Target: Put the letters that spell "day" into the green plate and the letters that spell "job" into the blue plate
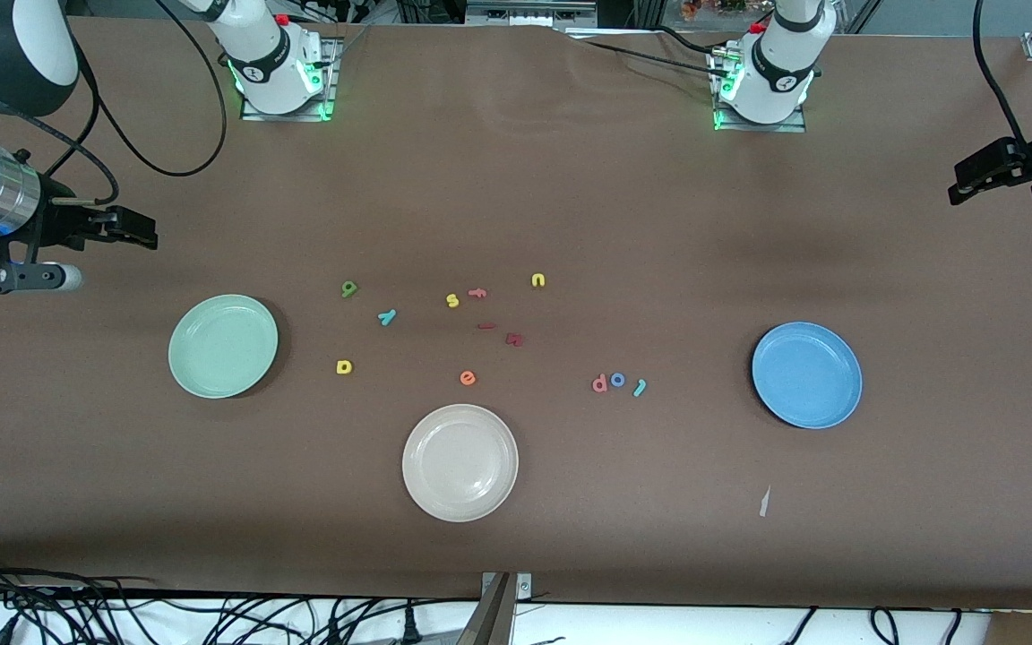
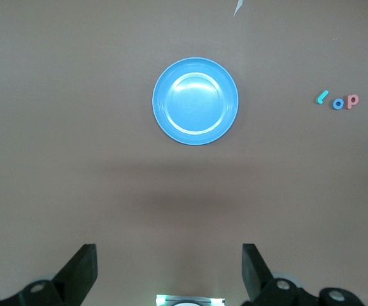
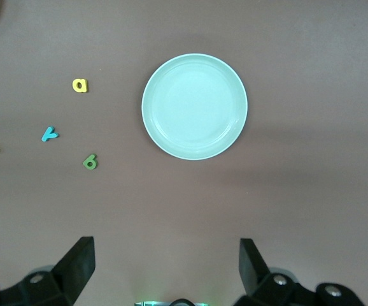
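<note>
The cream plate point(image 1: 460, 461) lies nearest the front camera, bare, and everything else is placed from it.

The salmon "d" point(image 1: 599, 384), blue "o" point(image 1: 618, 380) and teal "j" point(image 1: 640, 387) lie in a close row on the table, a little farther from the camera than the cream plate and toward the left arm's end. The blue plate point(image 1: 806, 374) lies farther that way, well apart from the row and holding nothing.

The yellow "a" point(image 1: 344, 366) lies a little farther off than the cream plate, toward the right arm's end. The teal "y" point(image 1: 387, 316) and then the green "b" point(image 1: 349, 288) lie farther from the camera still. The green plate point(image 1: 223, 346) lies near the "a", toward the right arm's end, also holding nothing.

The orange "e" point(image 1: 468, 378) lies just past the cream plate's rim. Farther off lie two dark red letters point(image 1: 513, 339), a yellow "s" point(image 1: 452, 300), a pink "f" point(image 1: 477, 292) and a yellow "u" point(image 1: 538, 280).

The left gripper point(image 2: 170, 271) hangs high near the blue plate, fingers spread wide, gripping nothing. The right gripper point(image 3: 166, 268) hangs high near the green plate, fingers likewise apart and holding nothing.
</note>
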